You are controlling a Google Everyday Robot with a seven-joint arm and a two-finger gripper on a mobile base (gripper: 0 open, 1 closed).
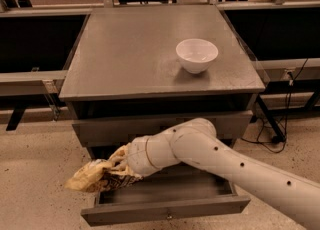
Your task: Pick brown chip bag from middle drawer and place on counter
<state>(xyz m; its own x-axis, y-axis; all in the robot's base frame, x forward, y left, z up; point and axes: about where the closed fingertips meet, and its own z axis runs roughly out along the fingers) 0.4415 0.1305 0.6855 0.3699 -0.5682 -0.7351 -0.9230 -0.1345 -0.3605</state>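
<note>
Brown chip bag [97, 176] is held in the air at about 8 o'clock in the camera view. It is crumpled, and its tan-yellow end points toward 9 o'clock, past the left corner of the middle drawer [165, 210]. Dark print shows along its lower side, but no lettering can be read because the creases break it up.

Gripper [121, 160] is at the right end of the bag, above the left part of the drawer, and is clamped on the bag. Its fingers are mostly covered by the foil. The white arm [225, 164] comes in from 4 o'clock, bends at an elbow in front of the upper drawer front [107, 133] and crosses over the open drawer.

Middle drawer stands pulled out toward the viewer, its front panel at 6 o'clock with a small knob [169, 217] at the centre. The strip of interior showing between arm and front panel is plain grey board.

Counter [125, 49] fills the upper half of the view. A white bowl [196, 55] stands upright on it toward 3 to 4 o'clock from the counter's centre, set back from the right and front edges. The left half of the surface — 7 to 12 o'clock — is open grey. The counter's front edge lies above the bag, with the upper drawer front between them.

Speckled floor [35, 184] lies open below and left of the bag. Black cables [280, 134] trail at 3 o'clock, right of the cabinet and apart from the arm.
</note>
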